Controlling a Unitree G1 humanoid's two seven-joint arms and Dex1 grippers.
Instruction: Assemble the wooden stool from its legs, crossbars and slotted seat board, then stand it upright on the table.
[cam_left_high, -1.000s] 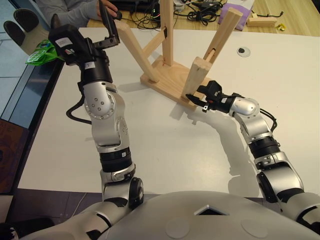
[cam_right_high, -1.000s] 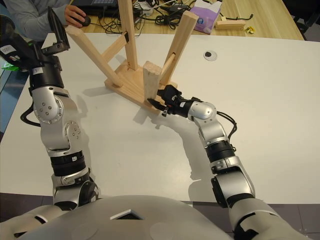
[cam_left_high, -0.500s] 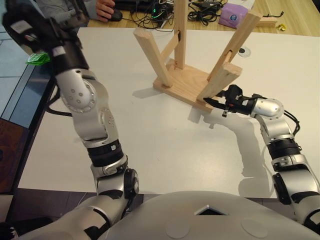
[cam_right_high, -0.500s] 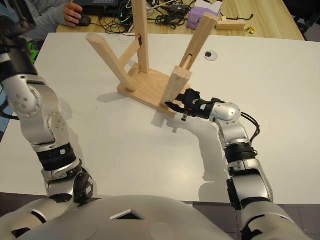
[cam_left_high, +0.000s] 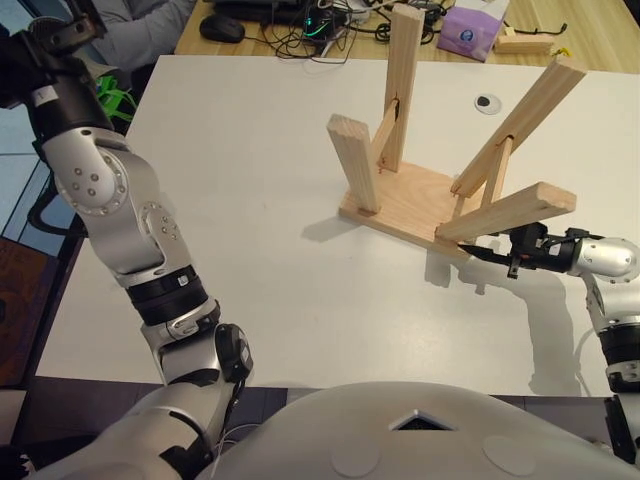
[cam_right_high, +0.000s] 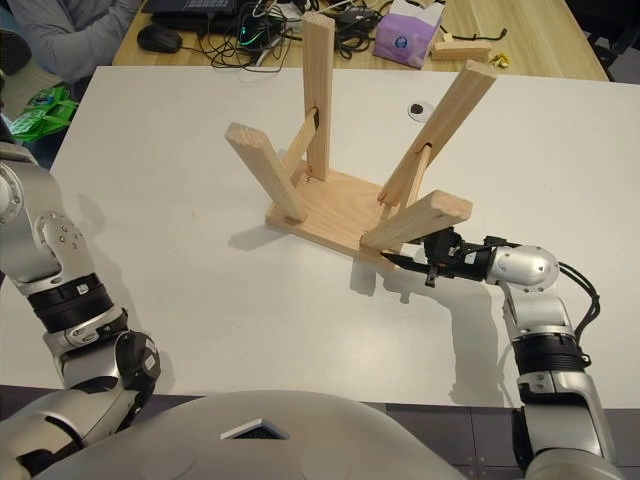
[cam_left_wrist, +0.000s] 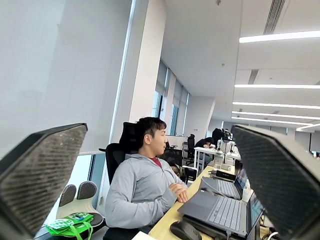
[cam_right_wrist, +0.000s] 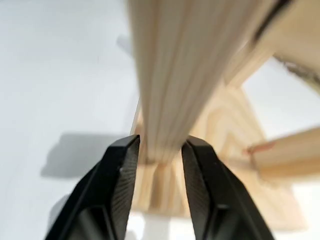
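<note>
Jaws of the right gripper (cam_right_wrist: 160, 145) are pinching the near right leg (cam_right_high: 420, 220) low down, close to where it meets the seat board (cam_right_high: 330, 215), with one black finger (cam_right_wrist: 120, 170) pressing against each side of the wood. The right arm is stretching forward low over the white table (cam_right_high: 180, 140). Its elbow is bending near the table's front edge, its forearm is lying almost level, and its wrist is pointing towards the robot's left.

The left arm is rearing up high at the robot's far left, beyond the table's side edge, with the forearm climbing until the picture's corner is cutting it off. Jaws of the left gripper (cam_left_wrist: 160, 129) are standing wide apart with nothing between them, facing out into the room rather than at the table.

The stool (cam_left_high: 400, 195) is resting upside down to the right of the table's middle. Its seat board is lying flat on the surface and four legs are splaying upward.

The leaning near right leg is covering only the right gripper's far finger from above. The crossbars (cam_right_high: 300, 150) are showing only in part behind the legs, so how deep they are sitting in their slots cannot be made out.
</note>
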